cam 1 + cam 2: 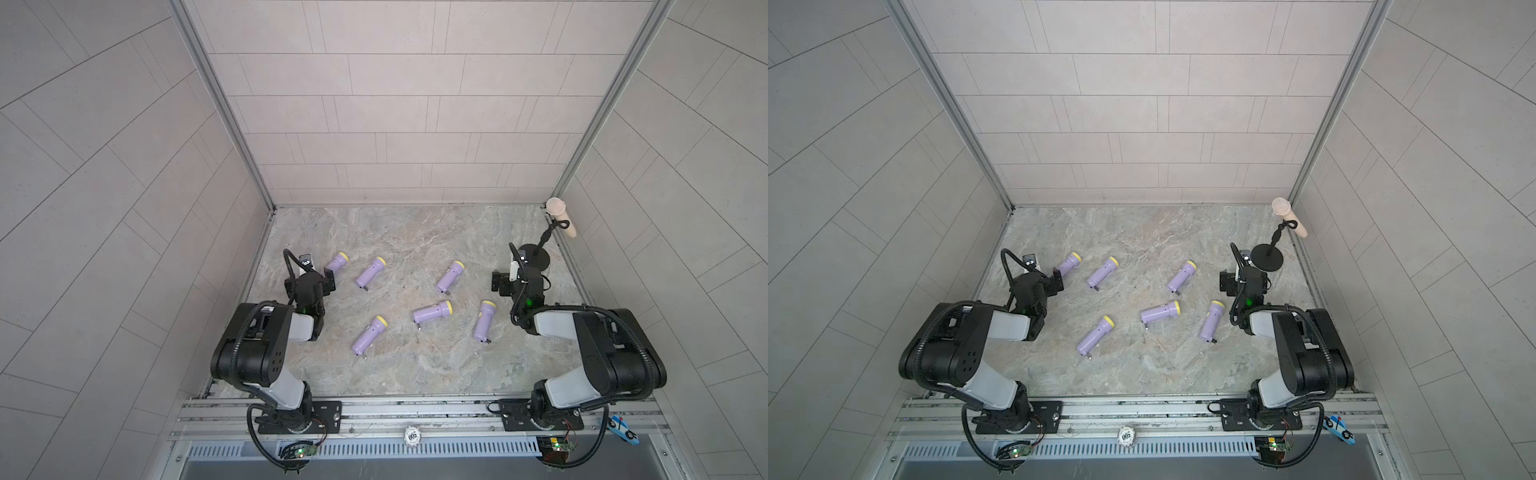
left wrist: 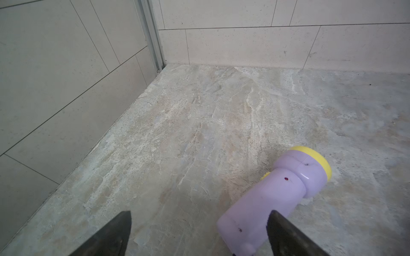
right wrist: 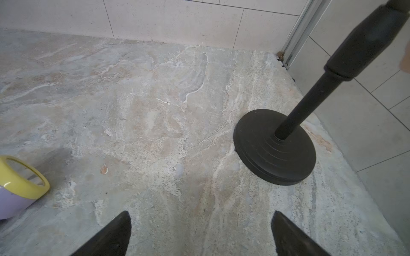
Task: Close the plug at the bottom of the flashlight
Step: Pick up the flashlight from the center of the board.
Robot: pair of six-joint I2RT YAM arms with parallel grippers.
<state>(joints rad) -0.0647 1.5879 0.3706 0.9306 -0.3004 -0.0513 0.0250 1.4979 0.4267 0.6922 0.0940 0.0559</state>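
Note:
Several purple flashlights with yellow heads lie scattered on the stone table top, among them one at the far left (image 1: 337,262) (image 1: 1069,263), one in the middle (image 1: 433,312) and one at the near left (image 1: 370,335). A small dark plug (image 1: 419,327) sticks out from the bottom of most of them. My left gripper (image 1: 311,276) (image 2: 199,235) is open just to the left of the far-left flashlight (image 2: 273,199), whose bottom end lies close to one finger (image 2: 286,235). My right gripper (image 1: 519,278) (image 3: 200,235) is open over bare table; a flashlight's yellow head (image 3: 22,184) shows at the side.
A black microphone stand (image 1: 534,255) (image 3: 275,147) with a beige microphone (image 1: 559,214) stands at the back right, close to my right gripper. Tiled walls (image 1: 374,124) close the table on three sides. A metal rail (image 1: 415,409) runs along the front.

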